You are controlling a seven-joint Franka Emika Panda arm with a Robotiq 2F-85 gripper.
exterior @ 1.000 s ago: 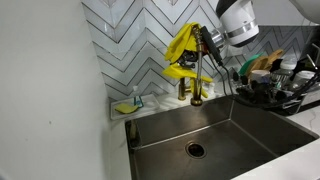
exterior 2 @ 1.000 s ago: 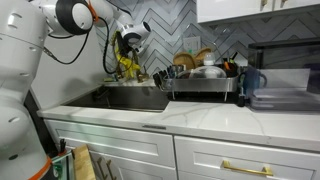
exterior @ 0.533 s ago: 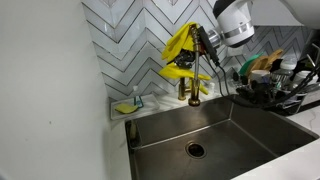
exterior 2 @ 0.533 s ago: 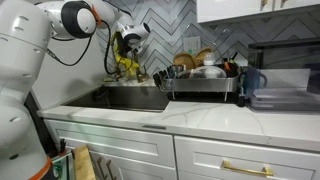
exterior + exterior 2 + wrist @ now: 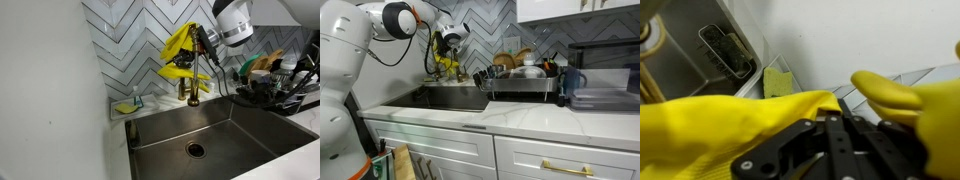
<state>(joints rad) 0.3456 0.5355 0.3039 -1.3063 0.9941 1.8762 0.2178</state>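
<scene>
One yellow glove (image 5: 180,45) hung clamped betw. gripper (image 5: 203,41) fingers, closed on it; above brass faucet (image 5: 196,88); sink (image 5: 250,125) below.

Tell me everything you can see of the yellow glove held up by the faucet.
The glove is bright yellow and looks like smooth rubber, limp and crumpled. The gripper is shut on it, and in the wrist view yellow folds bulge out on both sides of the grip. It hangs in front of the tile wall, above the back of the sink. Its lower folds droop beside the brass faucet; whether they touch it, or whether this is a pair, I cannot tell.
</scene>
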